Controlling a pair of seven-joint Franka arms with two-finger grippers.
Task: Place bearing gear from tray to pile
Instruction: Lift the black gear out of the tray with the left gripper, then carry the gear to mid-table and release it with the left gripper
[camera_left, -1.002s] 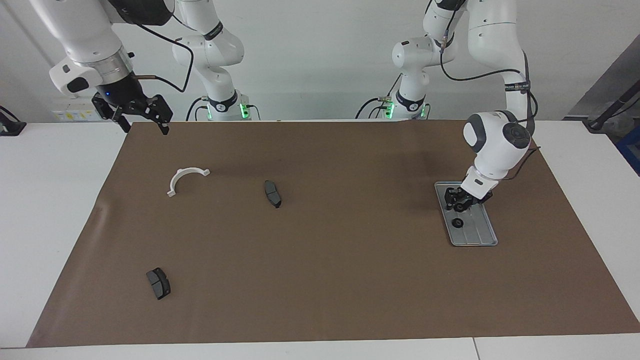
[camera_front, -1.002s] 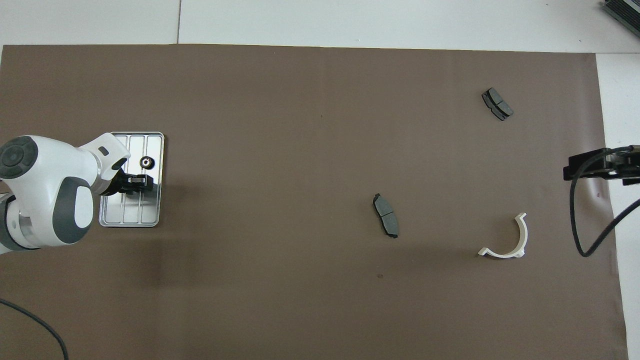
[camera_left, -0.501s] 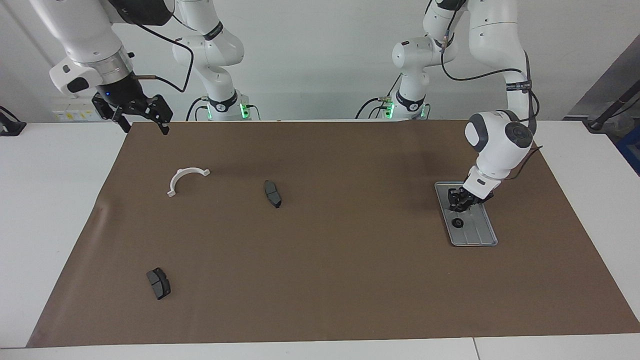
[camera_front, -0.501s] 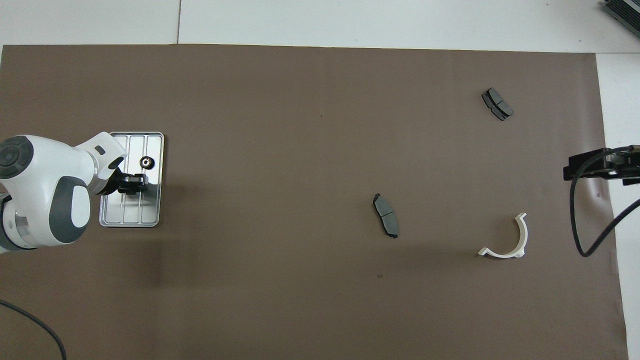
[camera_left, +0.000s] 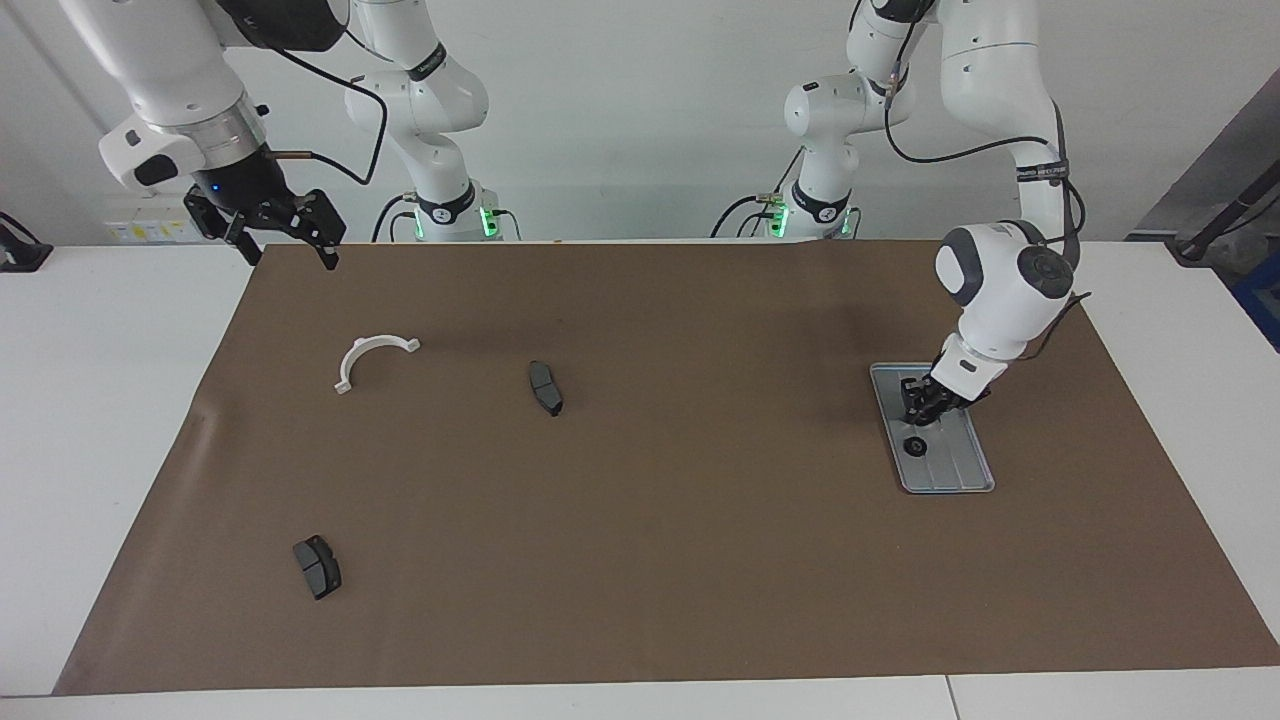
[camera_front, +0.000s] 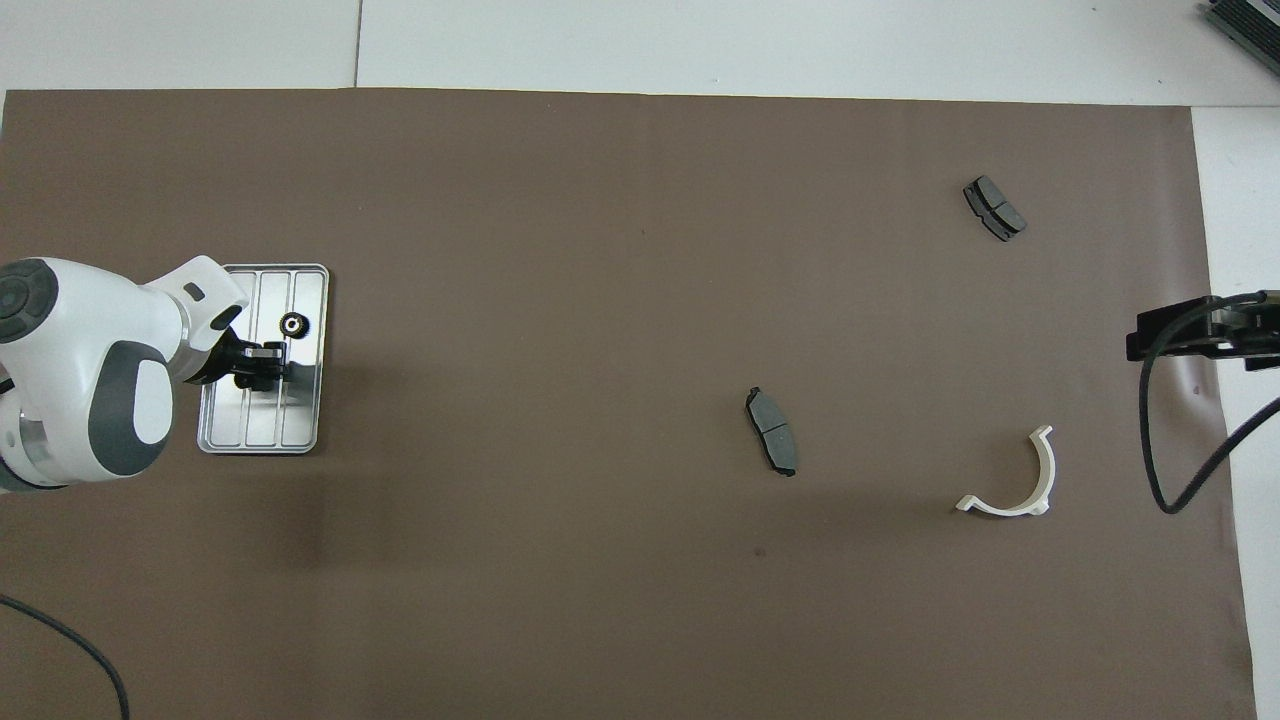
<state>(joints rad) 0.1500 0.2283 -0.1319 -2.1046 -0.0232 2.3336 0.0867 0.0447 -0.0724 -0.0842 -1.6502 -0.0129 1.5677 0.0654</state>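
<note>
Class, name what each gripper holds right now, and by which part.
Right gripper: open, holding nothing. Left gripper, low over the tray: whether it holds anything cannot be told; one gear lies loose.

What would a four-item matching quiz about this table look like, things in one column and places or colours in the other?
Things:
1. bearing gear
2. half-ring bracket
3. left pincer
4. right pincer

Descriptions:
A. white
B. raised over the mat's edge at the right arm's end
C. lying on the tray
D. low over the tray

Pairs: 1-C, 2-A, 3-D, 4-B

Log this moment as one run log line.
left pincer: low over tray, beside gear | right pincer: waiting, open | pile: none visible
</note>
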